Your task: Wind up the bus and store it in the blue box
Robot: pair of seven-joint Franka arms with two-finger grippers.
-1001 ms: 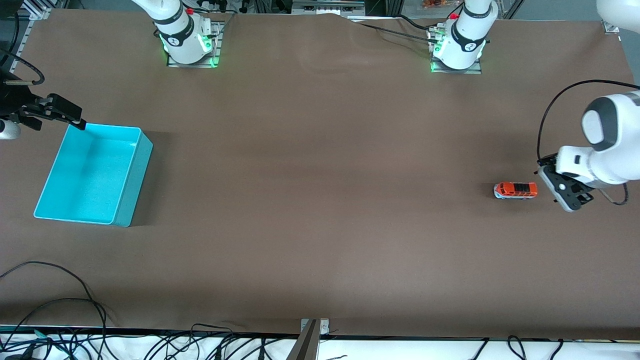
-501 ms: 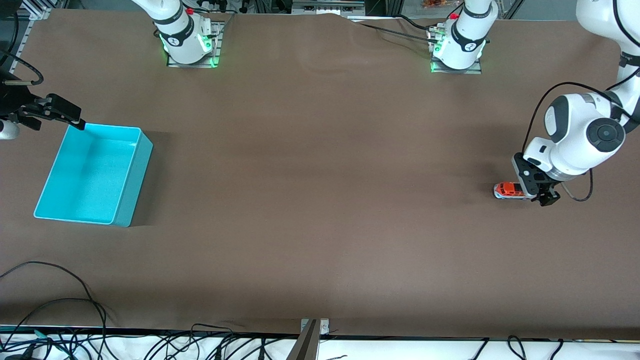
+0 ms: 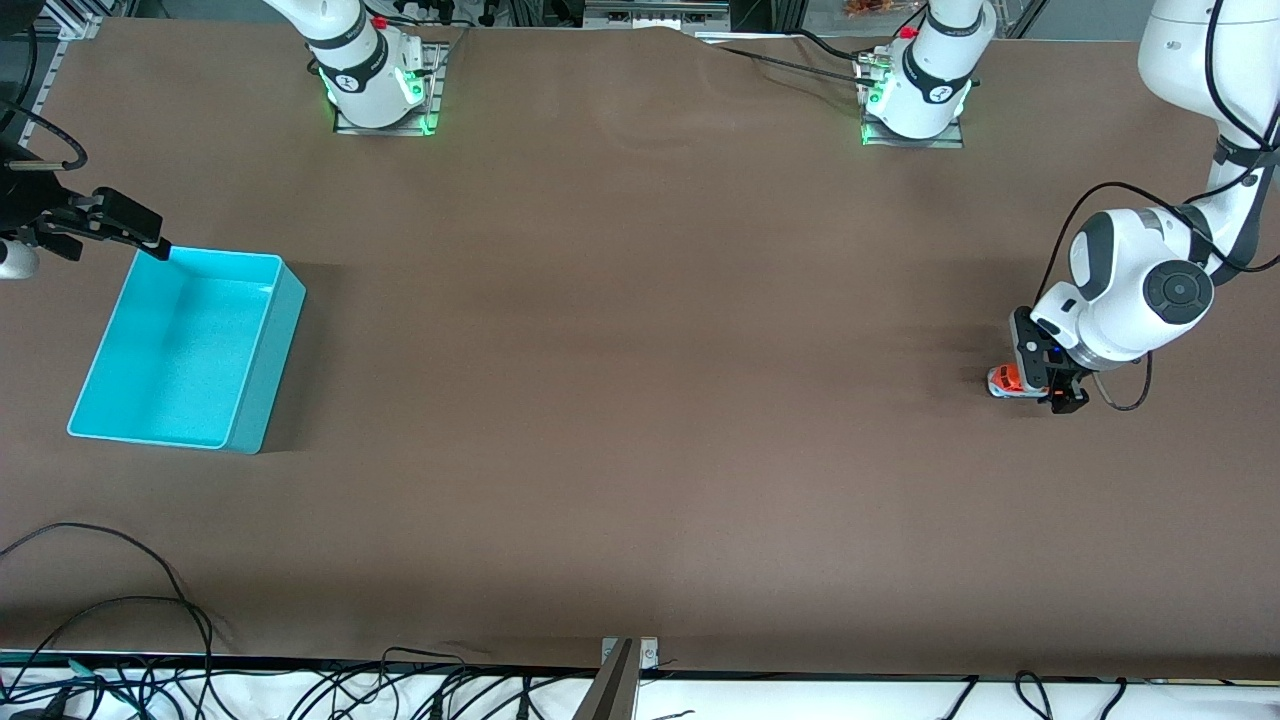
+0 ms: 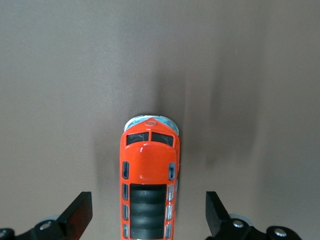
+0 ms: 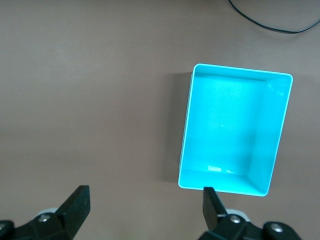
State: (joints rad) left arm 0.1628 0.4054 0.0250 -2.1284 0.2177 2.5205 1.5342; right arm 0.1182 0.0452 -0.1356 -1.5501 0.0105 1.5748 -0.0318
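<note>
Under the left end effector [image 3: 1048, 385] sits the bus [image 4: 148, 177], flat on the counter [image 3: 640, 400] at the left arm's end. A second ago that end effector hung just beside the bus, toward the counter's edge; now it has swung over the bus and come down, covering all but its nose in the front view. Its fingers [image 4: 79, 215] are spread wide, one on each flank of the bus and apart from it, so nothing is gripped yet. To my eye the reach is done and closing on the bus comes next, with winding and storing all still ahead. Well apart, at the right arm's end, the blue box [image 3: 255, 350] stands empty. The right end effector [image 3: 110, 222] waits, released, over the counter just beside the box's corner.
</note>
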